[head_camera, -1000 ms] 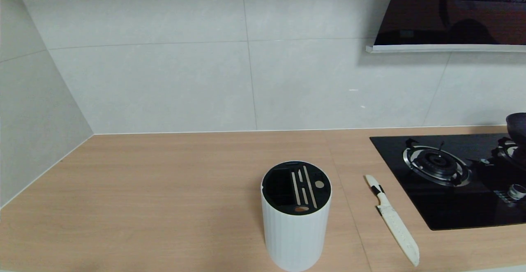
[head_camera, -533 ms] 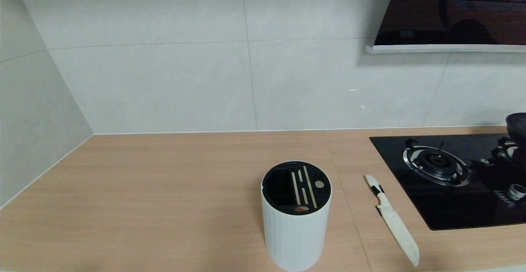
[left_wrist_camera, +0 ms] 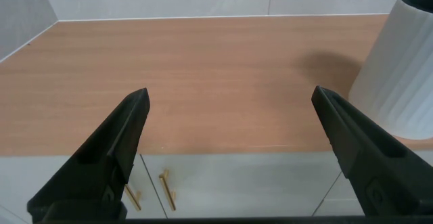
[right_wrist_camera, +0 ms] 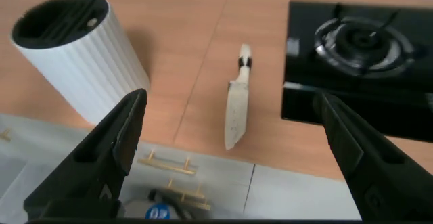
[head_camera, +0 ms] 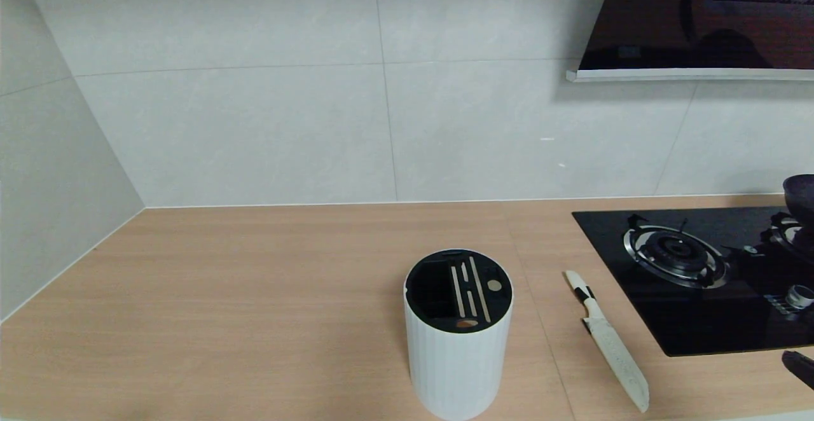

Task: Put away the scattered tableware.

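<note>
The knife (head_camera: 607, 338) lies flat on the table (head_camera: 267, 281), between the holder (head_camera: 458, 345) and the stove (head_camera: 699, 287), touching neither. Its white handle, crossed by a black band, points toward the wall, and the speckled blade points toward the table's near edge. The holder is a white ribbed cylinder standing upright (its black top has several narrow slots and one wide opening), and nothing sits in the slots.

The right gripper (right_wrist_camera: 230, 97) hangs above the table's front edge with its fingers spread wide and nothing between them. In the right wrist view the knife (right_wrist_camera: 237, 105) lies in the gap between them, farther off, with the holder (right_wrist_camera: 74, 55) to one side and the stove (right_wrist_camera: 365, 55) to the other. The dark tip of one of its fingers (head_camera: 800, 367) shows at the lower right of the head view, near the stove's front corner and well apart from the knife.

The left gripper (left_wrist_camera: 229, 99) also has its fingers spread and empty, out over the table's front edge (left_wrist_camera: 203, 61). The holder (left_wrist_camera: 399, 68) stands past one finger.

A dark hood (head_camera: 699, 20) hangs on the tiled wall above the stove. A dark pot (head_camera: 800, 195) sits at the stove's far right. Gold cabinet handles (right_wrist_camera: 166, 162) show below the table edge.
</note>
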### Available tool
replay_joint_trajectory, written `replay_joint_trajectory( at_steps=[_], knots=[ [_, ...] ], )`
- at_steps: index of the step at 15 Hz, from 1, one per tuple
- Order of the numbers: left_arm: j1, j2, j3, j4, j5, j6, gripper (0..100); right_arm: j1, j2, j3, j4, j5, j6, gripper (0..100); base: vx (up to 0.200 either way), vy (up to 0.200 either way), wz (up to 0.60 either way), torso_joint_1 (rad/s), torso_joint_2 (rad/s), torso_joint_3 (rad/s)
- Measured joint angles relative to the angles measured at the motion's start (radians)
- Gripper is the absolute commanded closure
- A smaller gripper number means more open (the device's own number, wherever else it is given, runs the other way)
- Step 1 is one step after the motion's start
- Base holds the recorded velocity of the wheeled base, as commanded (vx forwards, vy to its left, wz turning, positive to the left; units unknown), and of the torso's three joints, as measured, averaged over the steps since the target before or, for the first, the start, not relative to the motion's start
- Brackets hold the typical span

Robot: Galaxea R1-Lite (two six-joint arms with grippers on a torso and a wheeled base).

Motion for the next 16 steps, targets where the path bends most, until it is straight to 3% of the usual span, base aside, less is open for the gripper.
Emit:
replay_joint_trajectory(
  at_steps=[5,9,16],
  knots=[
    [0.000,0.000,0.000,0.000,0.000,0.000,0,0.020,0.341,-0.073,-0.188,-0.001,-0.003,0,0.000,0.000,0.00,0.000,0.00,0.000],
    [0.000,0.000,0.000,0.000,0.000,0.000,0,0.039,0.567,-0.151,-0.258,-0.007,-0.016,0,0.000,0.000,0.00,0.000,0.00,0.000],
    [0.000,0.000,0.000,0.000,0.000,0.000,0,0.066,0.851,-0.146,-0.400,-0.017,-0.016,0,0.000,0.000,0.00,0.000,0.00,0.000]
  ],
)
